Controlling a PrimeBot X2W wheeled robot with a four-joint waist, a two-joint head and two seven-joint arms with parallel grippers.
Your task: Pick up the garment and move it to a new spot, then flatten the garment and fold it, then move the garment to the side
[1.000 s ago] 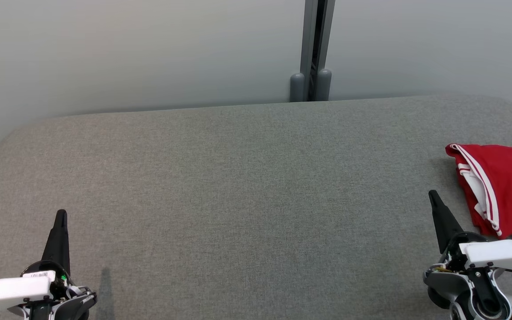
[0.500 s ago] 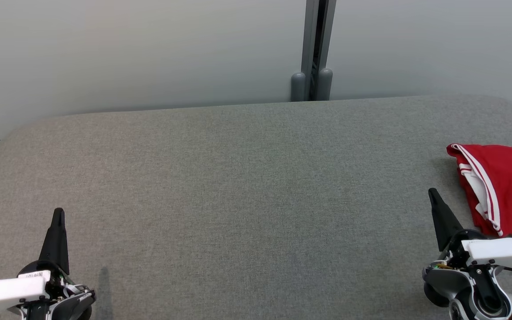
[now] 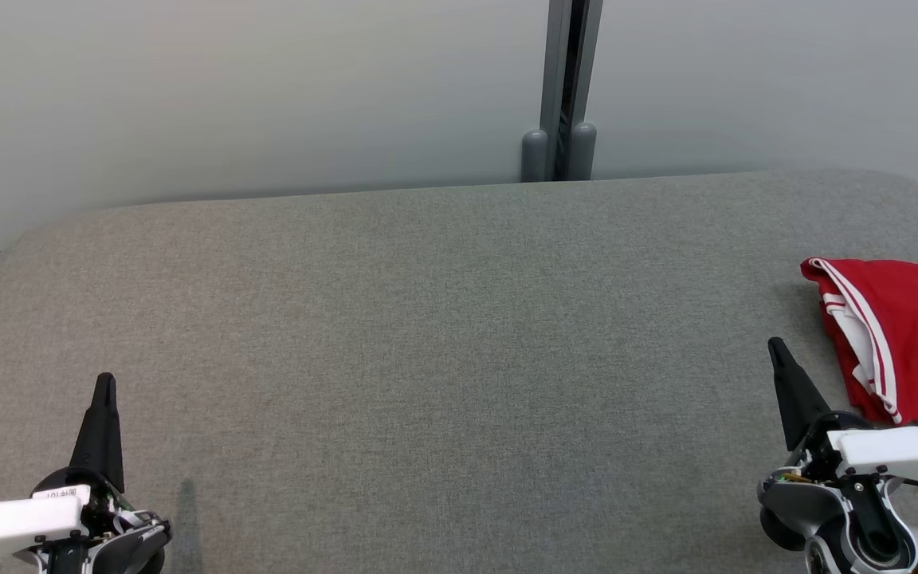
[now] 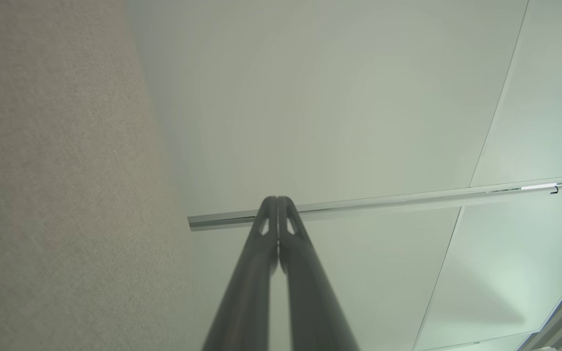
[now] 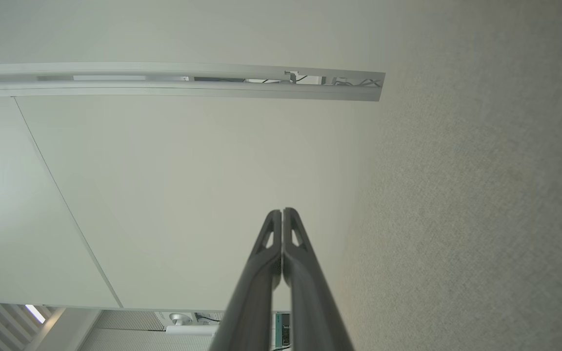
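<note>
Where the one grey tabletop (image 3: 459,319) reaches its right edge, one red garment (image 3: 913,335) lies, partly out of view. The left gripper (image 3: 106,383) and right gripper (image 3: 775,348), two in all, hover near the front corners, both with fingers (image 4: 254,273) pressed together, holding nothing.

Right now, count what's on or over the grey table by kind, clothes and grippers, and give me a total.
Clothes: 1, the red garment, lying at the right edge of the table.
Grippers: 2, the left gripper and the right gripper, both shut and holding nothing.
Total: 3
</note>
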